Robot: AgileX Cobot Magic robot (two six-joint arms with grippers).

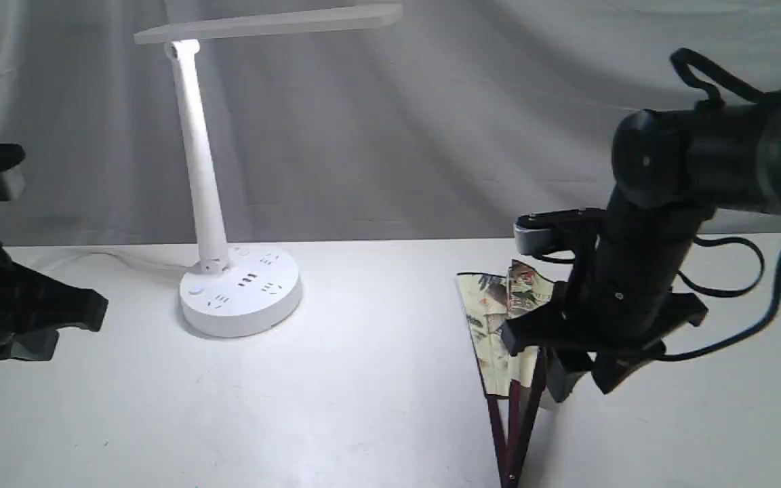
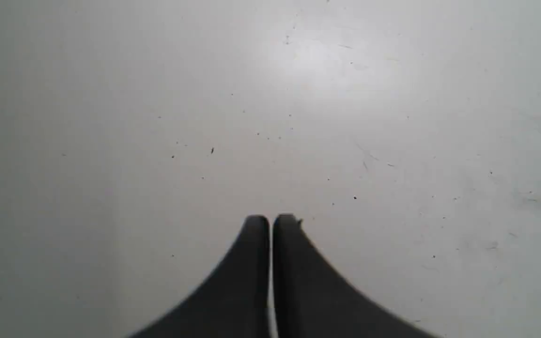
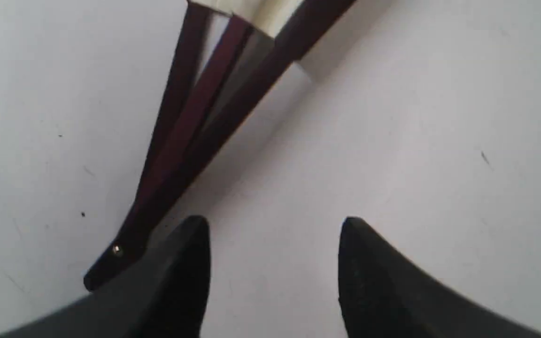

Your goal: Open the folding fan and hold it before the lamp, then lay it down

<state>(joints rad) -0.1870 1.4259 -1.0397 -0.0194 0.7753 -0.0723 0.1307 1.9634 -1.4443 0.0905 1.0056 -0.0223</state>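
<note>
Your right arm (image 1: 634, 285) bends down over the fan (image 1: 495, 318) — jaws wide, beside its ribs (image 3: 190, 117). Your left arm (image 1: 11, 312) hovers higher, jaws pressed together.

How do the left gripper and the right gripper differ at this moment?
The left gripper has its jaws shut together; the right gripper has them wide apart, with nothing between. Under the left gripper only the table shows; the right gripper stands beside the pivot end of the folding fan. Both are black and hold nothing.
</note>
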